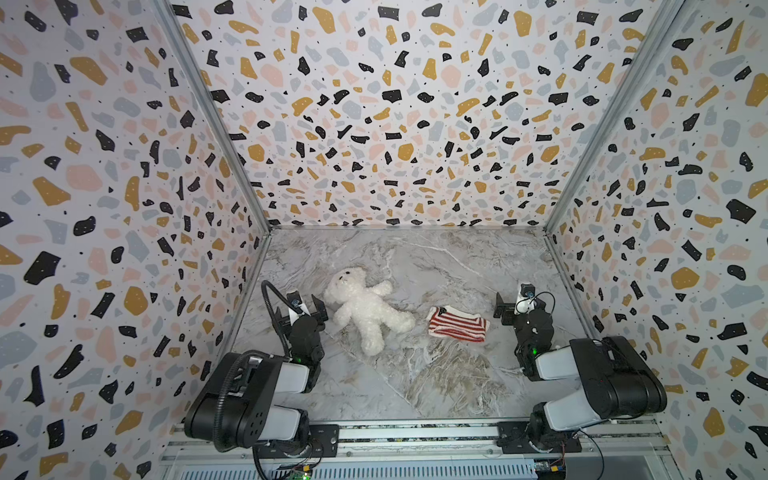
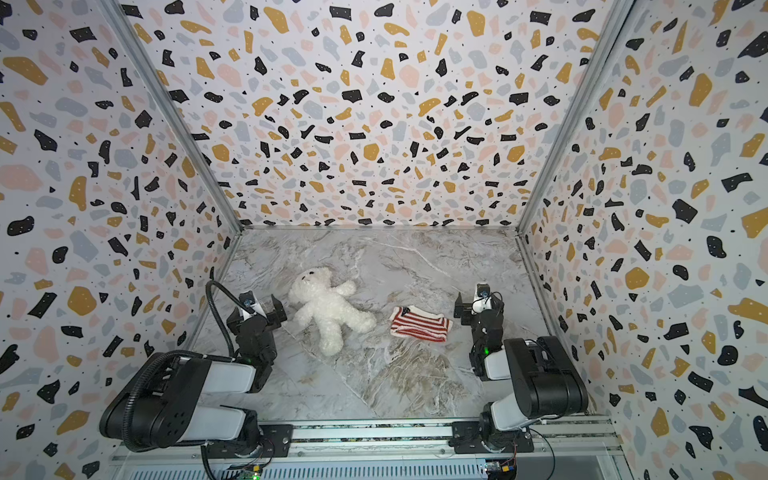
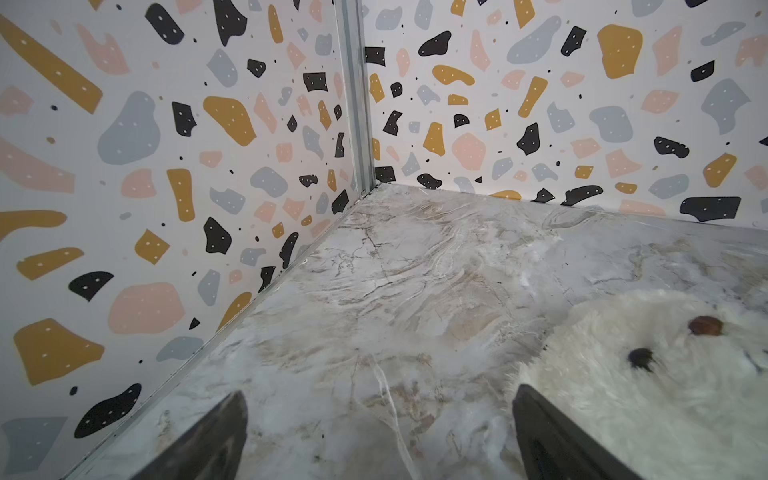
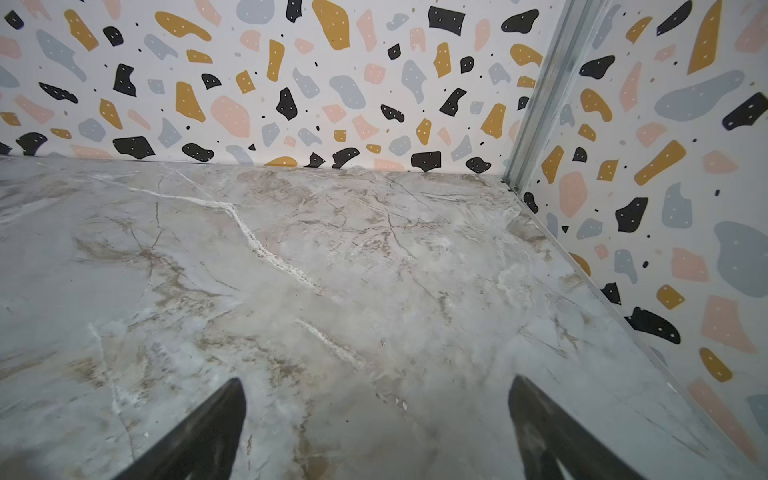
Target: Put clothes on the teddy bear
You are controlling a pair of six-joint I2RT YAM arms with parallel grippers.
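Left wrist view, lower right: fluffy white plush teddy bear (image 3: pixel 665 395), likely light, squashy (pinch a limb); left gripper (image 3: pixel 379 392), right gripper (image 4: pixel 376 384) gape empty.

The left wrist view's edge cuts off the teddy bear (image 3: pixel 665 395) (only its blurred face shows).

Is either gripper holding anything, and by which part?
Nothing is held. The left gripper and the right gripper are both open and empty; the teddy bear lies loose.
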